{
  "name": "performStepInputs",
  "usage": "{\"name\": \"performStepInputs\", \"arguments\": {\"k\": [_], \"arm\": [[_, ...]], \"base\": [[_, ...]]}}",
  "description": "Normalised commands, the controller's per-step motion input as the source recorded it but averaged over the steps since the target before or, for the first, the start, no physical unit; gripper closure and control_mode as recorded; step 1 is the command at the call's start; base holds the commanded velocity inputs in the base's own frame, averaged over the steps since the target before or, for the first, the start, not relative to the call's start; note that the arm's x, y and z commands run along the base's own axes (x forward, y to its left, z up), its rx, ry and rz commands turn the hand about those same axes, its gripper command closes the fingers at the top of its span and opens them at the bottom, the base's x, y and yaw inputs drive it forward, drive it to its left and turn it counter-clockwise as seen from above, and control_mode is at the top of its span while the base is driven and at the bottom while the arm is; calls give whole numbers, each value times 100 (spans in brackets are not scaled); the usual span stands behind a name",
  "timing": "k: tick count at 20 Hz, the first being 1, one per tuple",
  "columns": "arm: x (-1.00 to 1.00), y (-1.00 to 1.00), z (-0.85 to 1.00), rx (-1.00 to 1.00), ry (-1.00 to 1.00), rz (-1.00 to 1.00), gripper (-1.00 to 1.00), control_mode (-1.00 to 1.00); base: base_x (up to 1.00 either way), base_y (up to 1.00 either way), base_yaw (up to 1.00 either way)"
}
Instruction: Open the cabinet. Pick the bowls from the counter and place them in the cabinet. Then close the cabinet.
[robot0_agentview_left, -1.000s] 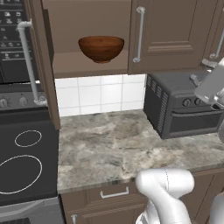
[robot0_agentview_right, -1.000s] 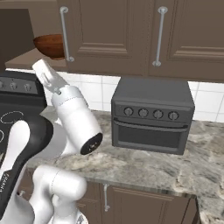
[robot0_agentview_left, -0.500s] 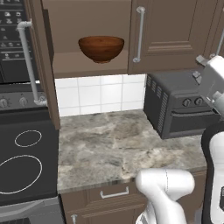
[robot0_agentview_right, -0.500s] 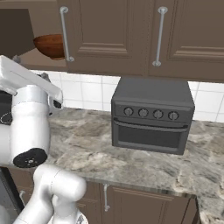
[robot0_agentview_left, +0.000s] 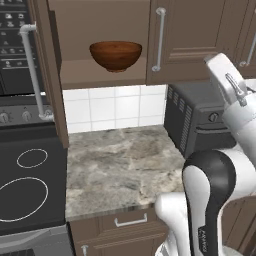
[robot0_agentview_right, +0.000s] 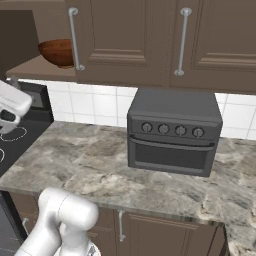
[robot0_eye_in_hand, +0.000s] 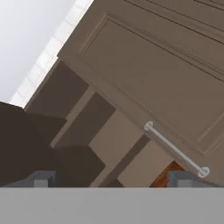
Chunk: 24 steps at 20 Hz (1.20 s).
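So the gripper (robot0_eye_in_hand: 111, 178) was spread wide open and empty, aimed at the cabinet (robot0_eye_in_hand: 144, 74). One brown bowl (robot0_agentview_left: 115, 55) sat on its shelf, left door swung open, counter (robot0_agentview_left: 120, 167) below.

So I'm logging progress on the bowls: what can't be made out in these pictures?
- Deep reddish-brown wooden bowl in the dark brown wall cabinet: half hidden by the closed door in the right base view.
- Black toaster oven: front covered by the white arm in the left base view.
- Claw: little more than the fingertips showing at the hand view's bottom.
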Motion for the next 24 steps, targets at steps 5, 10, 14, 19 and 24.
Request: {"name": "performStepInputs", "arguments": {"k": [5, 10, 14, 19, 24], "arm": [[6, 100, -81, -2, -13, -19, -100, -100], [-4, 68, -100, -2, -29, -9, -100, -100], [-47, 31, -28, 0, -36, -5, -100, -100], [-64, 55, -32, 0, -29, -7, -100, -100], [-23, 82, -47, 0, -23, -10, -100, -100]], "base": [[0, 0, 0], [0, 0, 0], [0, 0, 0], [0, 0, 0], [0, 0, 0]]}}
